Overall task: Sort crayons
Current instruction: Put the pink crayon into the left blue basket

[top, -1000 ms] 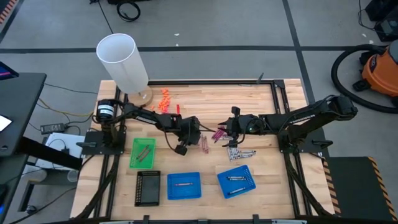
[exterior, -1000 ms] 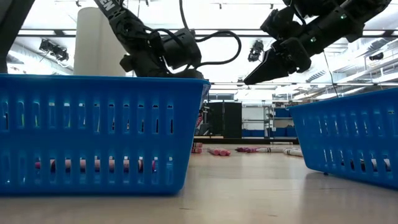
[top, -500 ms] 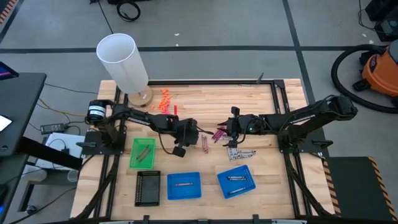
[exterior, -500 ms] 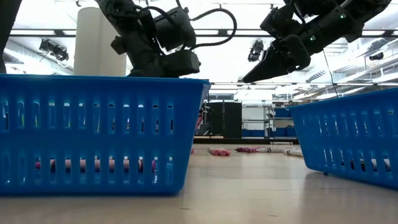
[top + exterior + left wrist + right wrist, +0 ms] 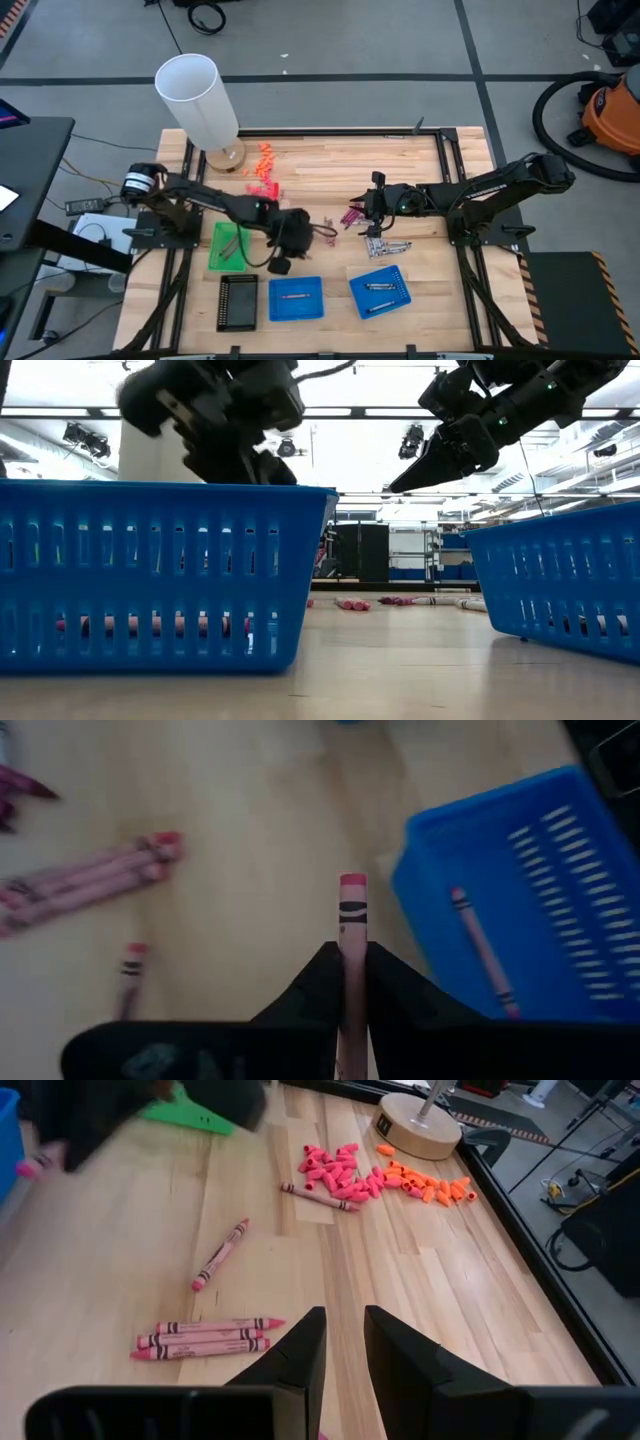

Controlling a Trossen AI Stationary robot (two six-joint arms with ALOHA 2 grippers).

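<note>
left gripper [image 5: 352,982] pinches a pink crayon [image 5: 351,935] (lower end hidden between the fingers), blue basket [image 5: 520,890] just beside its tip. right gripper [image 5: 343,1342] slightly parted, empty, pink crayons [image 5: 205,1338] ahead.

A big blue basket [image 5: 165,570] stood in front, with a pink crayon [image 5: 150,626] lying inside it. Beyond this basket, on the table [image 5: 400,660], lay more crayons [image 5: 352,603]. A second blue basket [image 5: 560,580] stood beside.
</note>
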